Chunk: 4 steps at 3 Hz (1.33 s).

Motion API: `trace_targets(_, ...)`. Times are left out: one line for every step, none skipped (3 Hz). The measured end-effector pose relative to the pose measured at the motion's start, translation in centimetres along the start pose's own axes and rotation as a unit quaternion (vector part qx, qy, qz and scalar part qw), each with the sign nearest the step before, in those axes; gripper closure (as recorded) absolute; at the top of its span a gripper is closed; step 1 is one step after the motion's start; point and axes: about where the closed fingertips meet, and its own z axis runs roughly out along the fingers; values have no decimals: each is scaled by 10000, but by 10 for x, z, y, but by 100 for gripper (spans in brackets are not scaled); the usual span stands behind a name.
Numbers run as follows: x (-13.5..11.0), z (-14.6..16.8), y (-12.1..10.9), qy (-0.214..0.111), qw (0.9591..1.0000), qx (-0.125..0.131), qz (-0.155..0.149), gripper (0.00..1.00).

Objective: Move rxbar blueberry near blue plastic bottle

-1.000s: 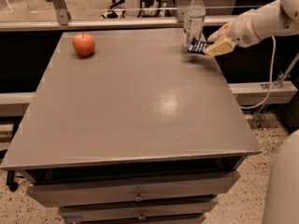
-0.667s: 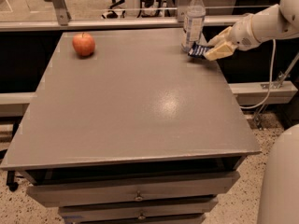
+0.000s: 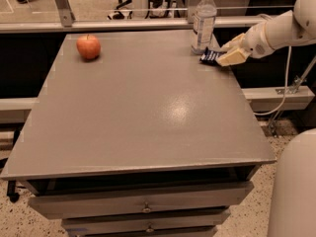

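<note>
Slightly lower than a second ago, end effector (image 3: pixel 224 58) hangs at the worktop (image 3: pixel 148 112) edge, opening to release the rxbar blueberry (image 3: pixel 210 57) on the table at its tip. Blue plastic bottle (image 3: pixel 203 21) stands upright just beyond that tip, near the bar. Apple (image 3: pixel 88 47) sits well apart, far left.

Tabletop (image 3: pixel 148 107) is plain matte grey with one pale shiny patch, and the drawers (image 3: pixel 143 204) below are the same grey. Apple (image 3: pixel 88 47) is red with a bit of orange. The blue plastic bottle (image 3: pixel 203 23) is clear, with a white cap and a pale bluish label. The rxbar blueberry (image 3: pixel 211 57) is dark navy with white print. The gripper (image 3: pixel 226 58), at the table's far right edge by the bar, is cream, and its arm (image 3: pixel 281 31) is white.
</note>
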Motion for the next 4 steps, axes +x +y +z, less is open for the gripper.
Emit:
trace_targets(3,7,3,-9,9999,-111,50,13)
trace_targets(3,14,6,-17,9997,-212,89,0)
trace_targets(3,14,6,-20,9997,-216,94,0)
trace_targets(0,-12,5,-51,9999,-58,102,0)
